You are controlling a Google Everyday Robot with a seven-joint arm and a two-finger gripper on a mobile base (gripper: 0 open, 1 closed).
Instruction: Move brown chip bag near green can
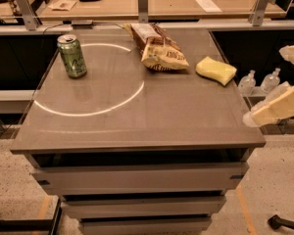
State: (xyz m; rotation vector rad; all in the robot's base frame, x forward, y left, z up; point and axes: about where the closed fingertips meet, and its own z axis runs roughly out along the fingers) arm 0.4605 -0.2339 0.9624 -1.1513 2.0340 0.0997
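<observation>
The brown chip bag (pixel 159 48) lies on its side at the far middle of the grey table (pixel 137 126), glossy cream-tan and dark brown with brown lettering. The green can (pixel 72 56) stands upright at the far left of the table, well apart from the bag. My gripper (pixel 264 85) is off the table's right edge, level with its front half. Its cream fingers (pixel 277 109) are spread apart and hold nothing. It touches nothing on the table.
A yellow sponge block (pixel 215 70) lies right of the bag near the table's right edge. A bright ring of light (pixel 88 111) marks the table's left half. Plastic bottles (pixel 257 82) stand beyond the right edge. A wooden bench (pixel 152 1) with posts runs behind.
</observation>
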